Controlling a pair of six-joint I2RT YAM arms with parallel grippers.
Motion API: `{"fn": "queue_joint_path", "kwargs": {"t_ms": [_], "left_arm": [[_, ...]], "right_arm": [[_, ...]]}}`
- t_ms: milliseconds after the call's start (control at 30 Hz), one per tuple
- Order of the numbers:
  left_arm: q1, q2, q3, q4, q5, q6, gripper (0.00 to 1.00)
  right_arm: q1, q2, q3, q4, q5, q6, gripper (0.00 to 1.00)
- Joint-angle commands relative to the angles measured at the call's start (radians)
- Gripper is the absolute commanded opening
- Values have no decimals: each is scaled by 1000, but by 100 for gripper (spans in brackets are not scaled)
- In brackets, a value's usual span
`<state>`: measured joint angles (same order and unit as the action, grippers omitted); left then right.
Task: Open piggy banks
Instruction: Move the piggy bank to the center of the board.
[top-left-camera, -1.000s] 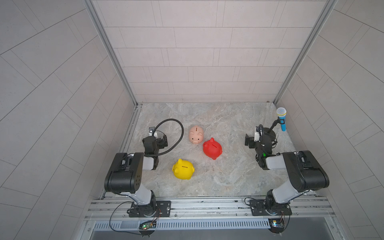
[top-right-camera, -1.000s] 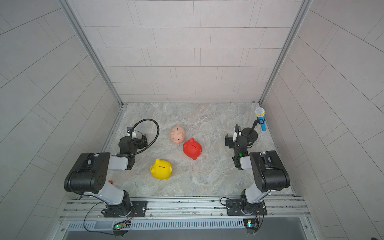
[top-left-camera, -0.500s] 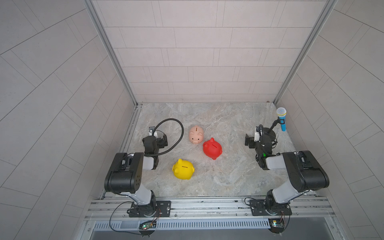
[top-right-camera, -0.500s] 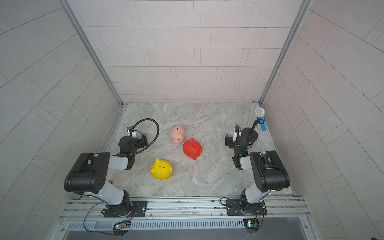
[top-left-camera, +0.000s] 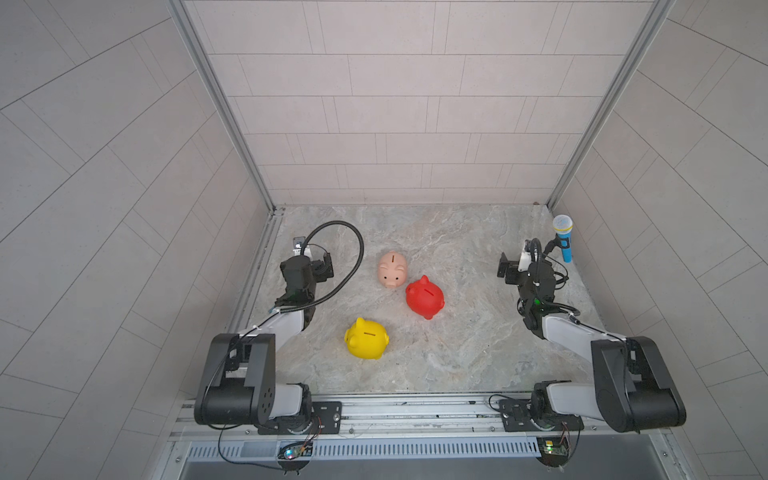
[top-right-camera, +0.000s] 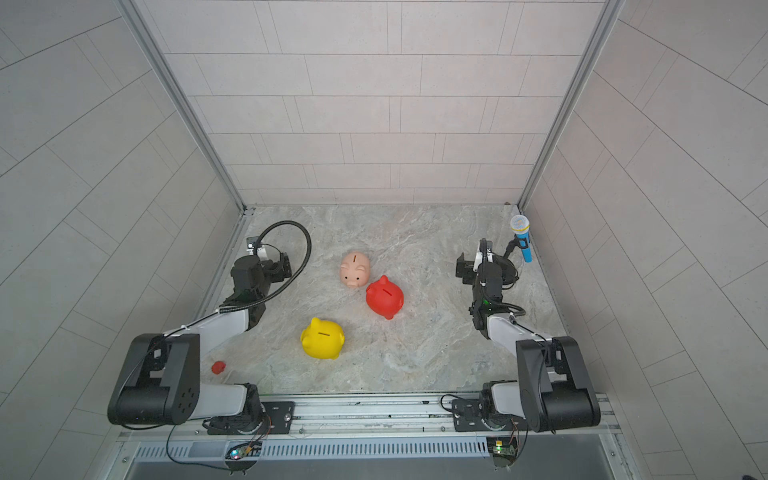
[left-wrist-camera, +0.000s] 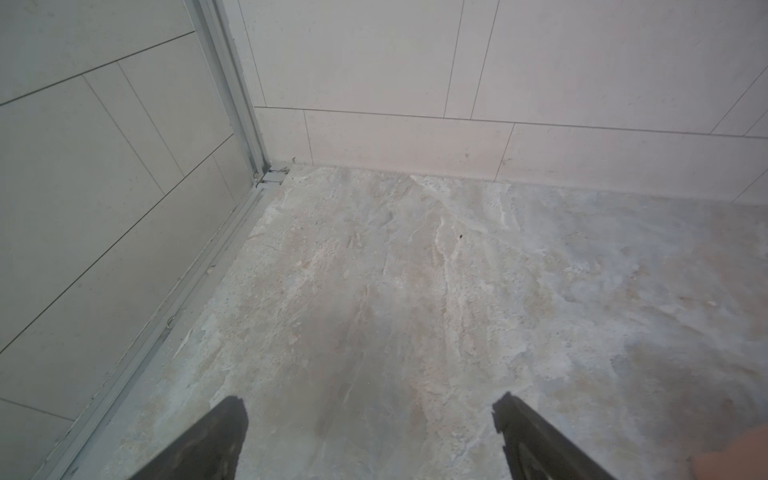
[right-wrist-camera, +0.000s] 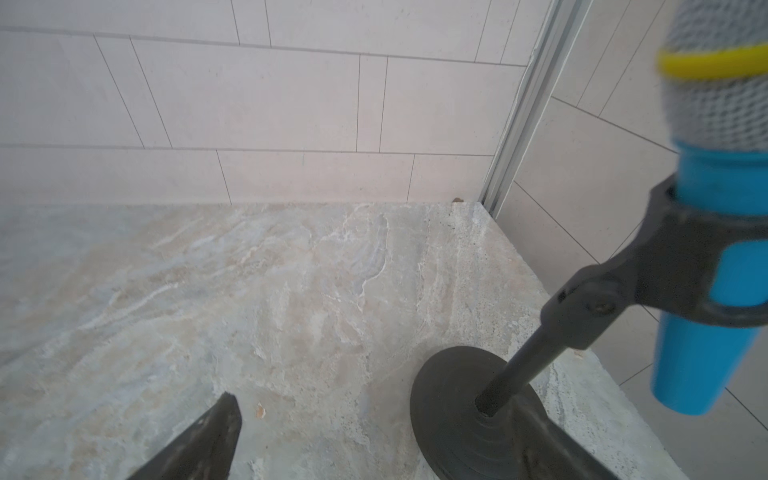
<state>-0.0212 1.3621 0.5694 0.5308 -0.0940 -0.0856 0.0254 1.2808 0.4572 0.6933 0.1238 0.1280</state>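
Three piggy banks stand upright in the middle of the marble table, coin slots up and bellies hidden. The pale pink one (top-left-camera: 392, 270) (top-right-camera: 355, 270) is farthest back, the red one (top-left-camera: 425, 297) (top-right-camera: 385, 297) is close by its right, and the yellow one (top-left-camera: 367, 338) (top-right-camera: 323, 339) is nearest the front. My left gripper (top-left-camera: 325, 266) (top-right-camera: 285, 266) (left-wrist-camera: 370, 405) hovers open and empty left of the pink pig. My right gripper (top-left-camera: 508, 270) (top-right-camera: 463, 270) (right-wrist-camera: 382, 411) is open and empty at the right, well apart from the red pig.
A blue toy microphone (top-left-camera: 563, 239) (top-right-camera: 521, 239) (right-wrist-camera: 706, 249) on a black stand (right-wrist-camera: 465, 407) sits right beside my right gripper, by the right wall. A small red piece (top-right-camera: 218, 367) lies near the left arm's base. Tiled walls close three sides.
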Motion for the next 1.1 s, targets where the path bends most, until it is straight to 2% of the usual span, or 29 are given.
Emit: {"fn": "queue_joint_path", "kwargs": {"t_ms": [0,67,100,200,300,367,500,633,700,833,900,1067], "left_arm": [[-8,-20,57,-149,25,-146,100],[-9,-23,79,-186,44,-211,100],[-12,-28,87,-206,55,-238,100],[-46,-44,91,-225,68,-293,100],[-115,-58,93,-247,50,-321,100],[-168,-65,94,-266,39,-344,100],[-285,-100,91,-355,-42,-335,100],[-369,-160,75,-429,-101,-383,100],[-383,-187,66,-470,-67,-439,100],[-385,-262,69,-642,-7,-516,100],[-385,-298,50,-713,10,-519,100],[-385,-398,15,-892,23,-549,100]], "right_arm": [[-2,-37,21,-39,41,249,100],[-12,-49,13,-16,73,409,100],[-25,-54,12,-1,49,470,100],[-73,-51,61,-29,-161,554,100],[-79,-38,189,-234,-319,582,100],[-69,-26,244,-358,-373,598,100],[-35,-39,278,-571,-439,613,89],[84,-82,320,-782,-424,499,77],[164,-94,352,-889,-425,414,68],[337,-128,388,-1036,-391,304,41],[412,-143,384,-1061,-390,291,32],[616,-120,377,-1071,-401,280,18]]}}
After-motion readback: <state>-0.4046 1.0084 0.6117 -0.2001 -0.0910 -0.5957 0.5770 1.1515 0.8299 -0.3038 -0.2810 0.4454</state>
